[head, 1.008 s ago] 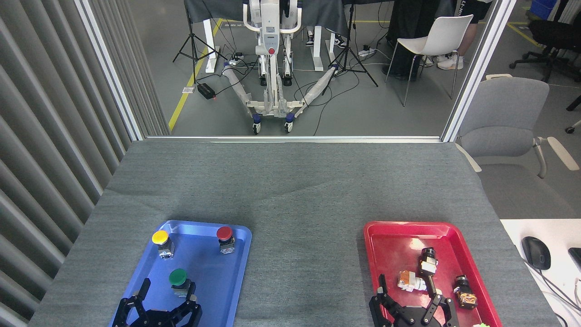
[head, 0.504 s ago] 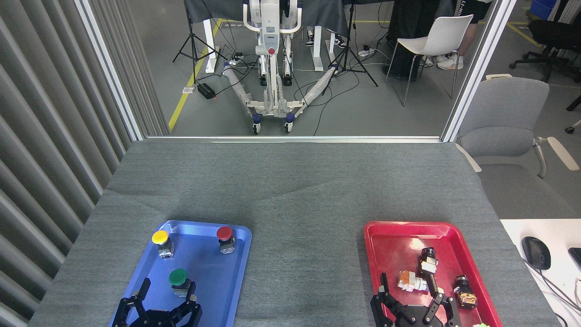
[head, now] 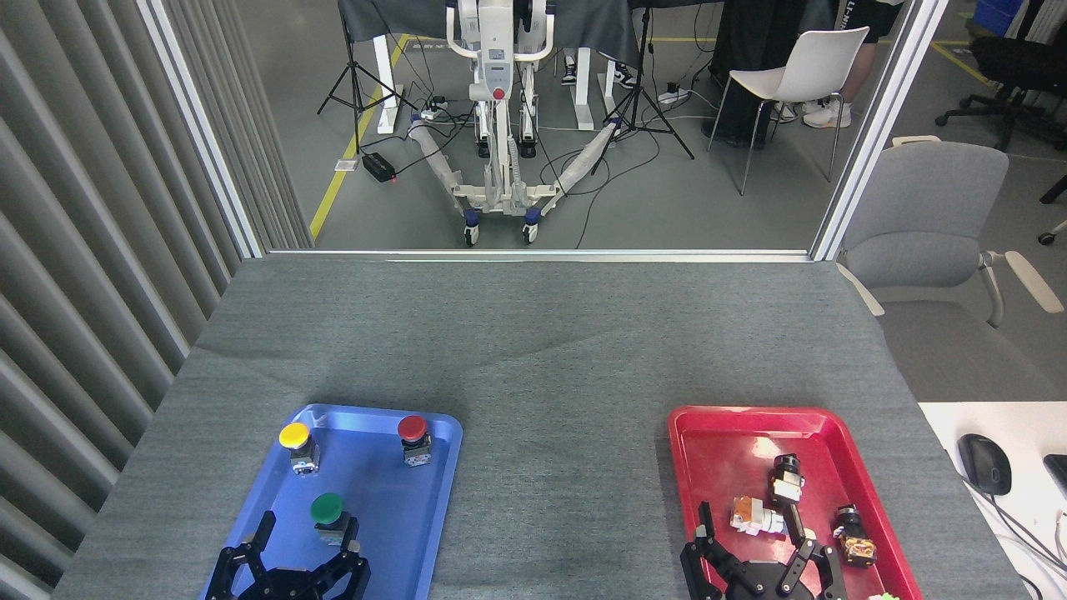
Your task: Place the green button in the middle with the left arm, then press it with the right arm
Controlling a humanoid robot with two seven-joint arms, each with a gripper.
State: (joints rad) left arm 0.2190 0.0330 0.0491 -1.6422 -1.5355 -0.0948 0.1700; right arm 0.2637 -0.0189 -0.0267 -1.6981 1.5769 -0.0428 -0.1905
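Grey felt-like table cloth (head: 542, 350), faintly creased, middle bare. Blue plastic tray (head: 433, 500), rounded corners: green button (head: 328, 510), round domed cap on boxy metal base, upright, near the middle; yellow button (head: 296, 442) and red button (head: 413, 435) behind. My left gripper (head: 308, 537), thin black prongs spread wide, just beside the green button. My right gripper (head: 754, 537), prongs likewise splayed, over red glossy tray (head: 692, 450).
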